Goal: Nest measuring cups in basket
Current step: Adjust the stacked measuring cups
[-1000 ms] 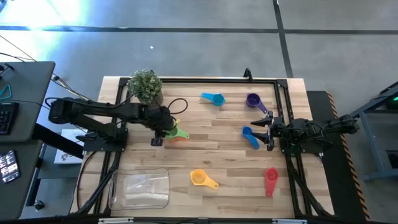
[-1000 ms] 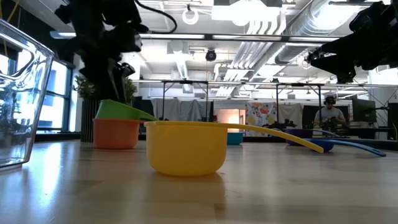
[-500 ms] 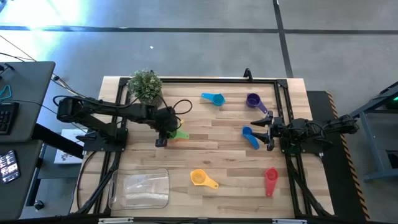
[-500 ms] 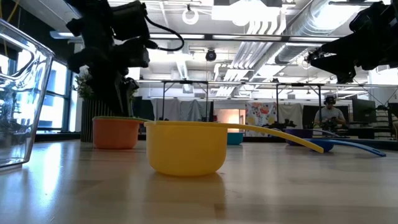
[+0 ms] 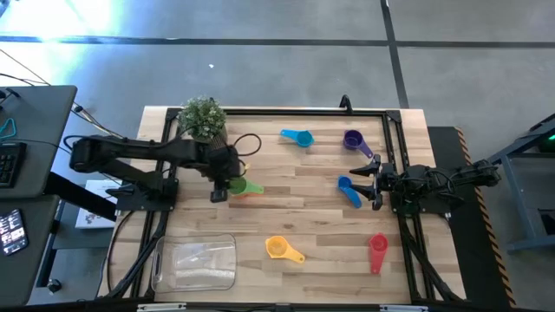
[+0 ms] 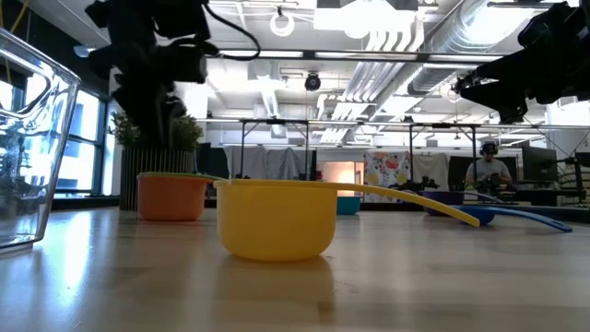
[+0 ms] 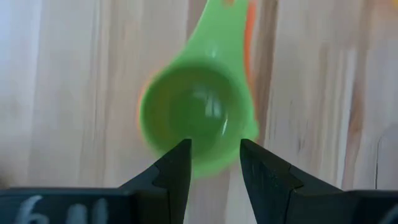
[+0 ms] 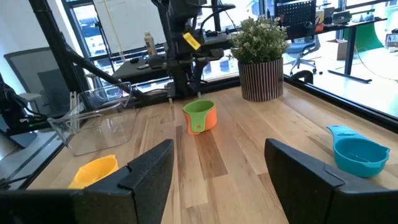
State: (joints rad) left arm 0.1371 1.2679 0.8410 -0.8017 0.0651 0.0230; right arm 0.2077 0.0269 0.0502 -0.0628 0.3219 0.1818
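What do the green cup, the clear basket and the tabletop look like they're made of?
Green cup: likely glossy moulded plastic, with a bright highlight inside its bowl; it sits nested in the orange cup.
Basket: clear, probably rigid plastic; the table shows through its walls.
Tabletop: looks like light wood in joined strips, visible grain, satin finish.

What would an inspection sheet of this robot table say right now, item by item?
Surface: wooden table, bare between items.
Job's things: green cup nested in orange cup; light blue cup, purple cup, dark blue cup, yellow cup and red cup loose; basket empty.
Clutter: potted plant.
Grippers: left tool above the green cup, jaws open; right tool open, waiting beside the dark blue cup.
Cables: a black cable looped at the left arm.
Surroundings: a seated person far behind.
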